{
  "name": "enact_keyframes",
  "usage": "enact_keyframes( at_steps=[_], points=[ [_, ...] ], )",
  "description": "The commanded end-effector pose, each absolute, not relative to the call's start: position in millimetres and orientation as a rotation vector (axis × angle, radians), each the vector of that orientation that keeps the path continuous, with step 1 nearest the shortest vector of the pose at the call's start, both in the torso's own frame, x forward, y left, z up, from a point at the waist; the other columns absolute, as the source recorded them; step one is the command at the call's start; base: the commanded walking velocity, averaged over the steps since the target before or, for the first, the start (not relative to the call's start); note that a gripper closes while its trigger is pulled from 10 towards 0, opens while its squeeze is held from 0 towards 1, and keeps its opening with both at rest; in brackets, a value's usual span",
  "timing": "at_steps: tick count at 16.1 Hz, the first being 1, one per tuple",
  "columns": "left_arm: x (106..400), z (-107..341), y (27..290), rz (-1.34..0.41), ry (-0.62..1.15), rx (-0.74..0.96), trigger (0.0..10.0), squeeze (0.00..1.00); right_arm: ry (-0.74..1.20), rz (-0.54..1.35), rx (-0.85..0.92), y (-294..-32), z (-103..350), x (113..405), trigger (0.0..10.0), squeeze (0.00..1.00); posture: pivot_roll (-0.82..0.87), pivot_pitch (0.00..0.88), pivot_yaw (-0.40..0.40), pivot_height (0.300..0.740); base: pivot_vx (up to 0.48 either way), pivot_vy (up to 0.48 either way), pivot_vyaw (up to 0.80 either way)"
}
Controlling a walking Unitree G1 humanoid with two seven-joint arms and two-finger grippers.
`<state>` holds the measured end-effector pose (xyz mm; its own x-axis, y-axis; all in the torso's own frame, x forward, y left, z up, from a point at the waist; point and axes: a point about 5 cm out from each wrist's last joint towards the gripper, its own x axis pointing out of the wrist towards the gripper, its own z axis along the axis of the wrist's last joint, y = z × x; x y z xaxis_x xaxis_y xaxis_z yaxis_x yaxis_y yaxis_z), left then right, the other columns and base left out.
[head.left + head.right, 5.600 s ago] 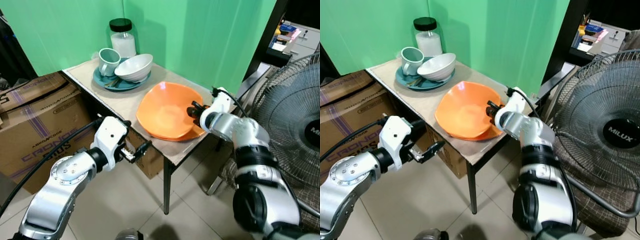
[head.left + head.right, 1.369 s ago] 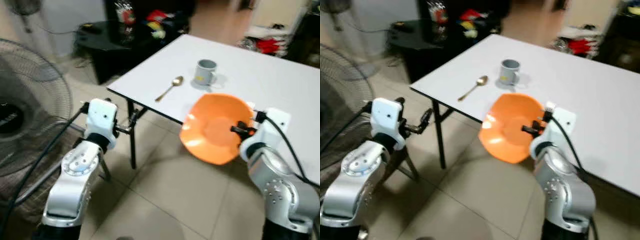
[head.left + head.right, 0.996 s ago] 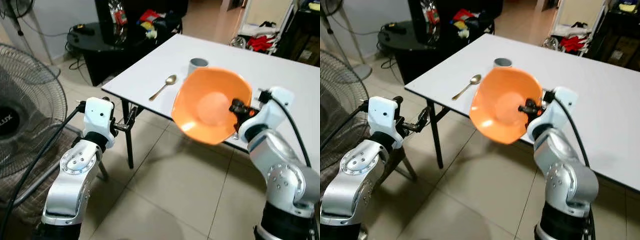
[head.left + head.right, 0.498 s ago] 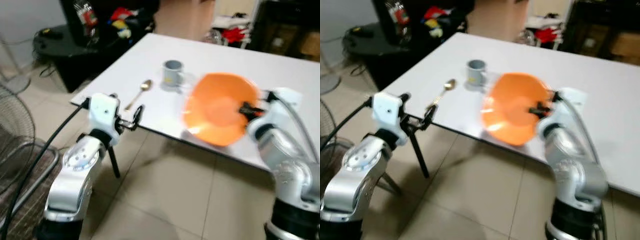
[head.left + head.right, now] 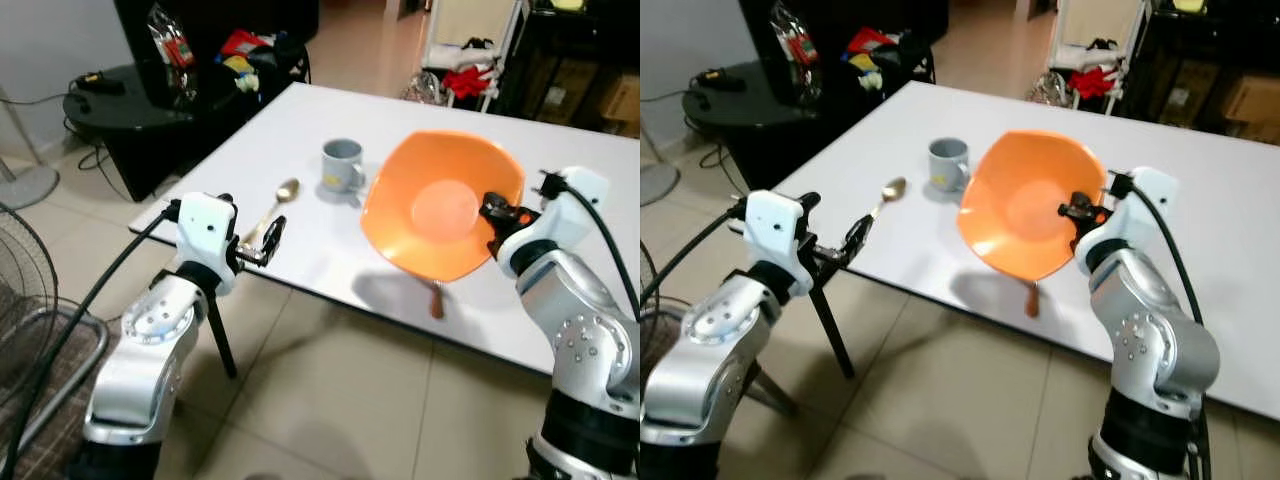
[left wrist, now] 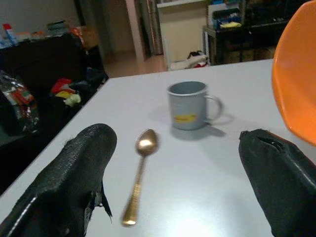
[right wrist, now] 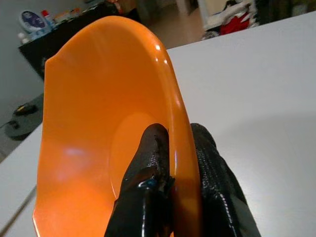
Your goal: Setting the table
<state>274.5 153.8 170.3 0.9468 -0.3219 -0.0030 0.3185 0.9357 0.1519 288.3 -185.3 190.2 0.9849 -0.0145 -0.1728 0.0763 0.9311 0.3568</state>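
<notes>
My right gripper point(image 5: 495, 211) is shut on the rim of a large orange bowl point(image 5: 440, 205), held tilted above the white table point(image 5: 560, 170); the right wrist view shows the fingers point(image 7: 148, 170) pinching that rim point(image 7: 180, 148). A grey mug point(image 5: 342, 165) stands on the table, with a gold spoon point(image 5: 280, 197) lying beside it. A brown utensil handle point(image 5: 436, 300) pokes out under the plate's lower edge. My left gripper point(image 5: 268, 240) is open near the table's front corner, short of the spoon point(image 6: 138, 173) and mug point(image 6: 190, 105).
A black round stand point(image 5: 120, 100) with cables and a dark cabinet with bags stand beyond the table's left side. A fan guard point(image 5: 25, 330) is low at the left. Tiled floor point(image 5: 330, 400) lies before the table's front edge.
The camera has come closer to the white table and steadied. The orange bowl in my right gripper now hangs over the table surface, past the mug. The left gripper stays open.
</notes>
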Motion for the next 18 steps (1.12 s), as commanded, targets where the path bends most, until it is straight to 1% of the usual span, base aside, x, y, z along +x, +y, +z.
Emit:
enact_keyframes(
  at_steps=[1,6,8,14,18],
  points=[
    [274,171,158,-0.319,-0.021,0.156,10.0,0.00,0.125,0.016,0.379,-174,202,291,10.0,0.00,0.08,0.000,0.014,0.740,0.319,0.000,0.00],
    [274,171,157,-0.335,-0.021,0.157,10.0,0.00,0.137,-0.007,0.393,-182,202,295,10.0,0.00,0.08,0.000,0.014,0.740,0.321,0.000,0.00],
    [274,171,157,-0.339,-0.021,0.158,10.0,0.00,0.138,-0.009,0.395,-182,202,295,10.0,0.00,0.08,0.000,0.014,0.740,0.321,0.000,-0.61],
    [273,171,157,-0.352,-0.021,0.170,10.0,0.00,0.124,-0.001,0.420,-183,204,296,10.0,0.00,0.09,0.000,0.014,0.740,0.316,0.000,0.00],
    [273,171,157,-0.357,-0.022,0.172,10.0,0.00,0.121,-0.014,0.439,-185,203,302,10.0,0.00,0.09,0.000,0.012,0.740,0.307,0.000,0.00]
  ],
)
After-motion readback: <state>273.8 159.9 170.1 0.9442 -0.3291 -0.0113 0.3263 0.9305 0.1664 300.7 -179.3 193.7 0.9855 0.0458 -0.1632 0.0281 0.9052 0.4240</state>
